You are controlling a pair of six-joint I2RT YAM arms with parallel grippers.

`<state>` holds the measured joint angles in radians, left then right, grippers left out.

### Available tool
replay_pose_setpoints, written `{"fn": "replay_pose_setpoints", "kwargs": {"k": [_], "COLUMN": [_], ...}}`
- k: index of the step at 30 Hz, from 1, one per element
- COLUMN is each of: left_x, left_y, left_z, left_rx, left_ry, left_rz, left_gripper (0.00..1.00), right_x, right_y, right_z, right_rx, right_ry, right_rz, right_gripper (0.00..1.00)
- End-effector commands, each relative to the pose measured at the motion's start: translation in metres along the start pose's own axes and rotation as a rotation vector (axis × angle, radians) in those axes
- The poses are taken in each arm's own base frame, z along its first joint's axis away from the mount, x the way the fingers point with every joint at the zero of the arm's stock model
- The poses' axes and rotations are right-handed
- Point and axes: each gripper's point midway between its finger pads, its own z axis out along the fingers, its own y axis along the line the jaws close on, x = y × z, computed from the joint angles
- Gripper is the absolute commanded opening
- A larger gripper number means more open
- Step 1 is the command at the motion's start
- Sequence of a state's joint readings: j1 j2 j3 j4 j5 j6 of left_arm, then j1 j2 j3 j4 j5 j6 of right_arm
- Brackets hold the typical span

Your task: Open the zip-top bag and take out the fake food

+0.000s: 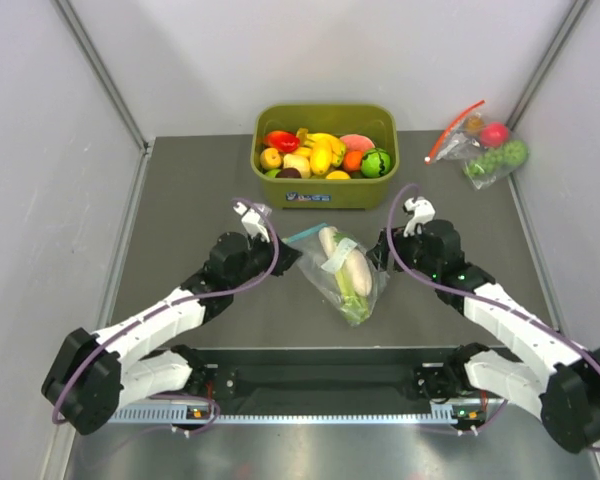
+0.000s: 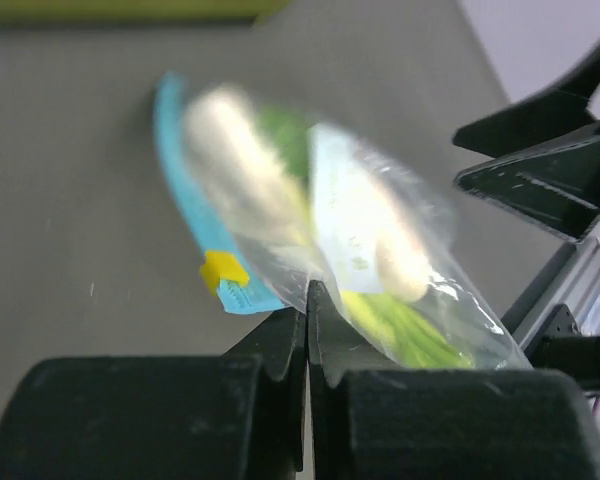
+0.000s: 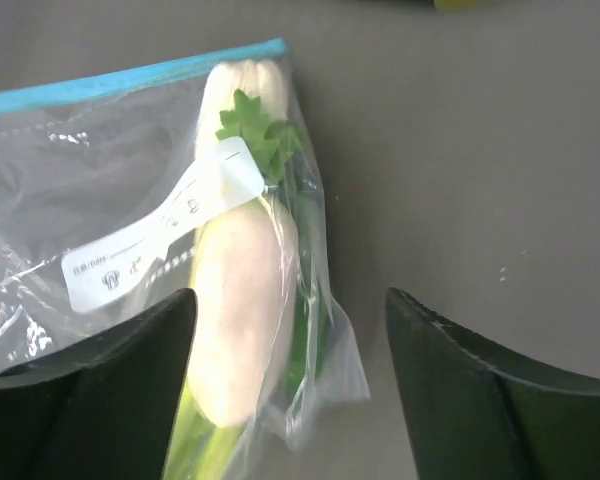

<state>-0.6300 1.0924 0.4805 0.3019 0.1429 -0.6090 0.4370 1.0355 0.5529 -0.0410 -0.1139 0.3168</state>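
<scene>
The left gripper (image 2: pixel 307 300) is pinching the zip-top bag (image 2: pixel 400 230) at its edge, jaws pressed together on the plastic, probably to anchor it. The right gripper (image 3: pixel 290 320) is hovering with fingers apart, straddling the fake food (image 3: pixel 235 300) (inside the bag). The bag is hanging mid-table above the grey tabletop (image 1: pixel 180 230), with pale walls (image 1: pixel 40 200) enclosing it.

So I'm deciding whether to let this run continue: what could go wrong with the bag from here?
The left fingers pinch only a thin fold of the zip-top bag beside its blue zip strip; the slick plastic may slip out. The right fingers stand open, gripping nothing, so a pull could drag the whole bag instead of parting the zip.
</scene>
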Motion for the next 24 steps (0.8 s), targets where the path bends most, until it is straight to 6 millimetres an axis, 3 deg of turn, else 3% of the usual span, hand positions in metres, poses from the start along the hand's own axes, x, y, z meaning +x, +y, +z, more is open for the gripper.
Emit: {"fn": "replay_pose_setpoints", "kwargs": {"k": [1, 5, 12, 18, 24], "left_x": [-0.057, -0.069, -0.083, -0.101, -0.093], "left_y": [-0.051, -0.086, -0.135, -0.160, -0.161], "left_z": [-0.009, -0.012, -0.015, -0.025, -0.028], "left_rx": [0.178, 0.332, 0.542, 0.631, 0.667], "left_ry": [-0.121, -0.111, -0.016, 0.006, 0.127], "left_rz": [0.243, 0.391, 0.528, 0.651, 0.713], "left_gripper": [0.00, 0.00, 0.00, 0.00, 0.00], "right_x": [-0.053, -0.090, -0.115, -0.132, -0.133], "right_y": [0.019, 0.049, 0.114, 0.132, 0.148], "right_z": [-0.026, -0.056, -0.090, -0.108, -0.132], "right_rx": [-0.066, -0.190, -0.521, -0.599, -0.688], "right_ry": [-0.150, -0.290, -0.379, -0.421, -0.430], "right_rz": [-0.124, -0.238, -0.399, -0.477, -0.606], "right_gripper": [0.82, 0.86, 0.87, 0.87, 0.87]}}
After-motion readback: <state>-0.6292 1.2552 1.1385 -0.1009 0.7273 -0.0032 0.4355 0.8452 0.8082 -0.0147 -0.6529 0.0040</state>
